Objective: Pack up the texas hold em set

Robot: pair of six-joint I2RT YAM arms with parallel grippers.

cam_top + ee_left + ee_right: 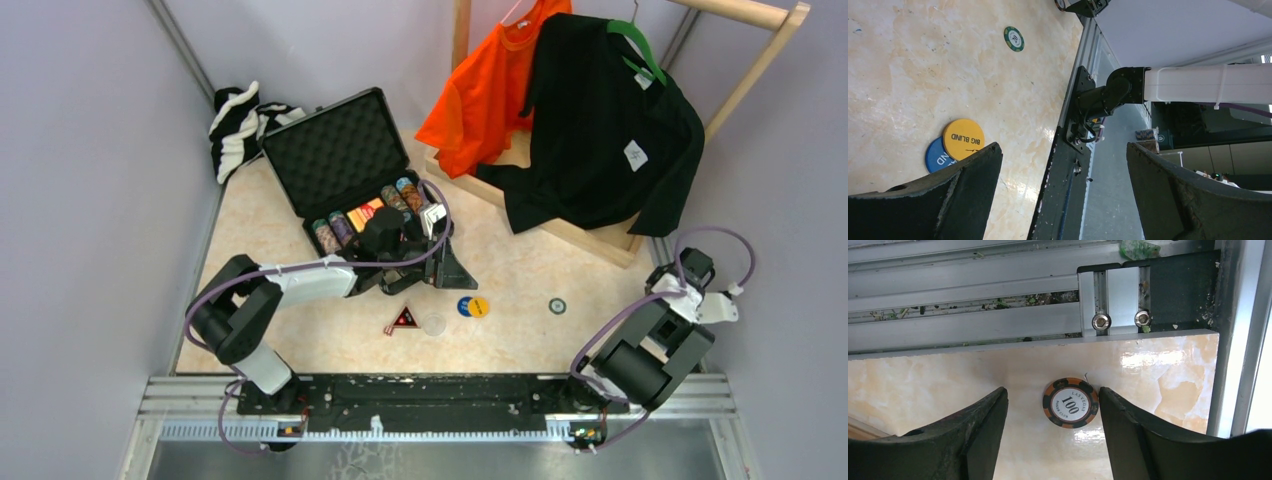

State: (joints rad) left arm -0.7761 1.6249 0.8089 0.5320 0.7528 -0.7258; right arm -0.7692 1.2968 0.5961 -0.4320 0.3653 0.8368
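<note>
Black briefcase open at the back left of the counter, foam lid up, rows of poker chips and a red card deck in its tray. Left pincer just in front of the case, spread wide with nothing in it. Loose on the counter nearer the front: a black-red triangle, a clear disc, a blue disc with a yellow BIG BLIND disc partly on top, and a green chip off to the right. Right pincer open too, holding nothing, over an orange-and-black 100 chip lying flat on the counter in its gap, close to the metal rail at the edge. Probably light, hard and slippy, all of these small round bits, and very thin. Best pinched across the rim, two sides at once, with the pincer tips right down on the counter. Easy to flick away if squeezed off-centre. Clear disc likely the hardest to spot.
</note>
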